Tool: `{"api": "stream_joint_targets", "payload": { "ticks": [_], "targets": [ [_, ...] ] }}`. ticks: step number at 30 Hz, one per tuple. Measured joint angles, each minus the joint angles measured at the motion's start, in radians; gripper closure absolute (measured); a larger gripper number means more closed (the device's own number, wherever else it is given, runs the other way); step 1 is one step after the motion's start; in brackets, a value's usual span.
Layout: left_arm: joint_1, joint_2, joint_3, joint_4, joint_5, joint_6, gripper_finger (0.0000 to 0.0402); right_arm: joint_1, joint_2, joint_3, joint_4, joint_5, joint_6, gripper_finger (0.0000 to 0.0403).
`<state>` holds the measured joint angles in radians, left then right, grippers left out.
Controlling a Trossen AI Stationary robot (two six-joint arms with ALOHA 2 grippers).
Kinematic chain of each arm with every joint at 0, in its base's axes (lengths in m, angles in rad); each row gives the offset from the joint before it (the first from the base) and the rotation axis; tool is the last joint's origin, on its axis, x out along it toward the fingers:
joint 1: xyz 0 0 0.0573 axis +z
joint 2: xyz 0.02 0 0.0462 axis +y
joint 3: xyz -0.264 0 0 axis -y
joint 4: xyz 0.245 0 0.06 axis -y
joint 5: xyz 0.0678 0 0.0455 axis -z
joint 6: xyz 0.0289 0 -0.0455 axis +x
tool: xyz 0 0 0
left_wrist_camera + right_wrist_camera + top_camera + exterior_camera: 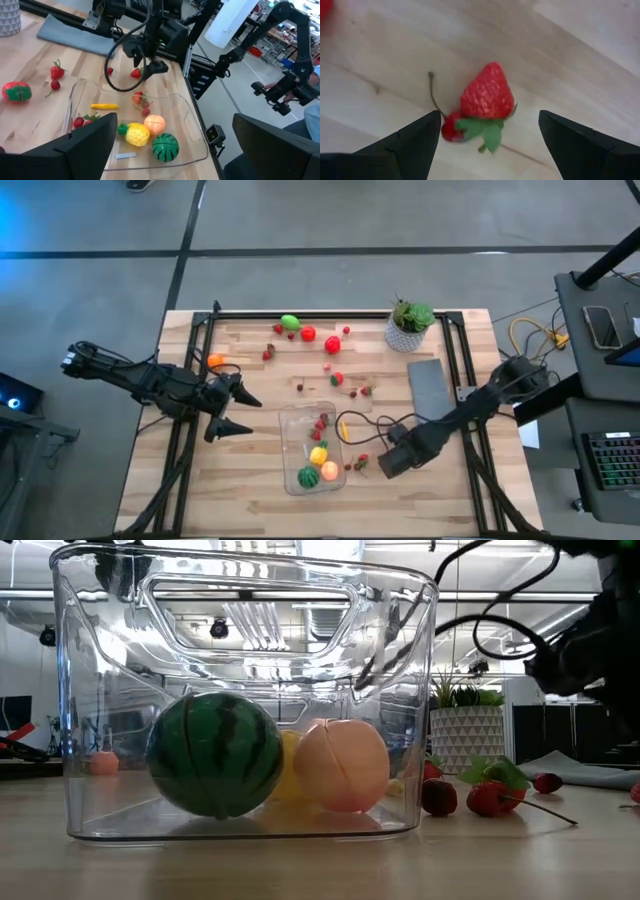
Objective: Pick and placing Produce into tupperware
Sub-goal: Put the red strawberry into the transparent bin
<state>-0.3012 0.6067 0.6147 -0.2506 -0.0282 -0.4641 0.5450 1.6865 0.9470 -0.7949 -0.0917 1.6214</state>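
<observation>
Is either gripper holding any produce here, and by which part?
Nothing is held. The right gripper is open, with a strawberry lying on the table between its fingers. The left gripper is open beside the container.

I work in a robotics lab: beyond my wooden tabletop point(250, 470) stand other robot arms point(280, 60), ceiling strip lights point(250, 615) and a keyboard point(612, 460) on the desk beside it.

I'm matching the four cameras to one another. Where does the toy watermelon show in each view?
High: watermelon in the tupperware's near end.
Low: big, left of centre, behind the clear wall, beside the peach.
Left wrist: in the tupperware, next to the peach.
Right wrist: not in view; a strawberry and a cherry.
Shared landmark: the peach touching it, seen in three views.
</observation>
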Motion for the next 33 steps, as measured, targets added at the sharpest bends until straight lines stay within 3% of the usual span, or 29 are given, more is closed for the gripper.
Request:
{"api": "stream_joint_targets", "payload": {
  "ticks": [7,17,33],
  "targets": [
    [0.0,0.001,0.0,0.001,0.014,0.0,0.002,-0.002,0.027,0.014,0.002,0.005,-0.001,0.0084],
    [0.0,0.002,0.0,0.002,0.024,-0.001,0.002,-0.004,0.003,0.044,0.01,0.007,-0.024,0.0149],
    [0.0,0.002,0.0,-0.002,0.026,0.0,0.002,-0.04,-0.001,0.054,-0.059,0.08,-0.04,0.0137]
  ]
}}
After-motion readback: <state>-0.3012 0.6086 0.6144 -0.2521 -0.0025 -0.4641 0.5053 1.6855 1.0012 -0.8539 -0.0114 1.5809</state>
